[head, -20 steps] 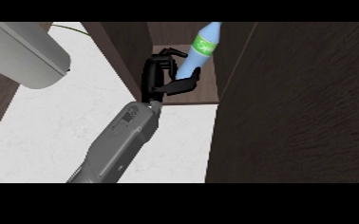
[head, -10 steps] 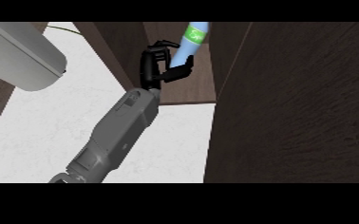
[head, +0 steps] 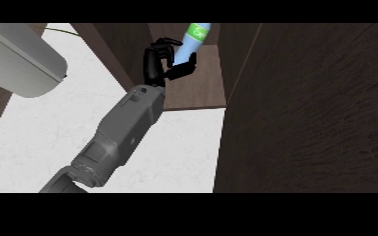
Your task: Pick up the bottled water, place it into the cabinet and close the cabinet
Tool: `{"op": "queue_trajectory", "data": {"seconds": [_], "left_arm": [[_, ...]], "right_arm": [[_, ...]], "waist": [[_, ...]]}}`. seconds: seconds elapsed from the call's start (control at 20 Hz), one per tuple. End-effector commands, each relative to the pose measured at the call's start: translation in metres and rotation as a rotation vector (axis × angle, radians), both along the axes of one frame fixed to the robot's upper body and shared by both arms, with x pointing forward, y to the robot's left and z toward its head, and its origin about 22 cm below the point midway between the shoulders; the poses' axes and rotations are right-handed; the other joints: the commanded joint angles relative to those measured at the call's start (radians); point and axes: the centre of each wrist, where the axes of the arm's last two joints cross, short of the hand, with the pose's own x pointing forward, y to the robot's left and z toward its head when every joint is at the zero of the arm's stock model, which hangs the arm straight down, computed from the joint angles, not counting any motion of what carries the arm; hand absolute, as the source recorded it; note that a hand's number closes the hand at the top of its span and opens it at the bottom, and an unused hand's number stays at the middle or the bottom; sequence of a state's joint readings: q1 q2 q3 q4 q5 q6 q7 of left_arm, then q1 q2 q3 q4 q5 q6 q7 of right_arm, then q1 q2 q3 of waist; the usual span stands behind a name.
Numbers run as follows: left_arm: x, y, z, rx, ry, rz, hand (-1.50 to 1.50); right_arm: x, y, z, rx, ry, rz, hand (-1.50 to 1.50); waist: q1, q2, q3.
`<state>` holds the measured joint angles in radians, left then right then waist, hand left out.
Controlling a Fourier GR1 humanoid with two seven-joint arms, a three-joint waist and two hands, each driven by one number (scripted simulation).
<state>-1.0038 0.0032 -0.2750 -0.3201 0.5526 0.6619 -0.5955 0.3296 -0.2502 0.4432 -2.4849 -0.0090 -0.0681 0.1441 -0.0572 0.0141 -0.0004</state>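
Hand: one black hand (head: pixel 164 62) is seen in the head view, raised at the end of a grey forearm (head: pixel 122 130) that enters from the lower left edge; which side it belongs to cannot be told from this view alone.
Grip: the fingers and thumb are curled round the lower part of the bottled water (head: pixel 192 41), which is pinched between them.
Bottled water: a pale blue bottle with a green label near its upper end is held tilted, its top leaning toward the upper right; its upper end is cut off by the edge of the view.
Place of the bottle: it is held over the brown shelf (head: pixel 199 82) inside the open cabinet; whether its base touches the shelf cannot be told, as the base is hidden by the hand.
Cabinet: dark brown inner walls are seen on both sides of the hand.
Cabinet door: a broad dark wood-grain panel (head: pixel 303 115) fills the right side of the view.
Counter: a white marbled top (head: pixel 173 152) lies under the forearm.
Other: a large light grey rounded object (head: pixel 26 62) is seen at the left edge.
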Motion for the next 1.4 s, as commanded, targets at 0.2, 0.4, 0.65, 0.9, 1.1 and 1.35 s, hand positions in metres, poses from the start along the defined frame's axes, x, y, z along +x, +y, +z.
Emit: {"op": "queue_trajectory", "data": {"seconds": [0.2,0.4,0.65,0.9,1.1,1.35], "left_arm": [[0.008,0.002,0.003,0.104,-0.001,0.019,-1.5],[0.013,0.007,0.008,0.04,-0.005,0.006,-1.5],[0.014,0.004,0.011,0.039,-0.017,0.014,-1.5],[0.011,0.005,0.005,0.029,-0.033,-0.02,-1.5],[0.021,0.0,0.024,0.059,-0.053,-0.07,-1.5],[0.019,-0.004,0.025,-0.072,-0.123,-0.2,-1.5]], "right_arm": [[-0.008,-0.012,0.012,0.03,-0.024,0.045,-1.5],[-0.009,-0.011,0.021,0.031,-0.04,0.038,-1.5],[-0.011,-0.007,0.014,0.037,-0.039,0.03,-1.5],[-0.002,-0.005,0.013,0.038,-0.02,0.042,-1.5],[-0.008,-0.01,0.014,0.033,-0.019,0.048,-1.5],[-0.014,-0.005,0.013,0.034,-0.02,0.057,-1.5]], "waist": [[-0.021,0.009,0.001],[-0.008,0.01,-0.001],[-0.016,0.009,-0.001],[-0.016,0.009,-0.001],[-0.012,0.01,0.0],[-0.02,0.006,-0.001]]}}
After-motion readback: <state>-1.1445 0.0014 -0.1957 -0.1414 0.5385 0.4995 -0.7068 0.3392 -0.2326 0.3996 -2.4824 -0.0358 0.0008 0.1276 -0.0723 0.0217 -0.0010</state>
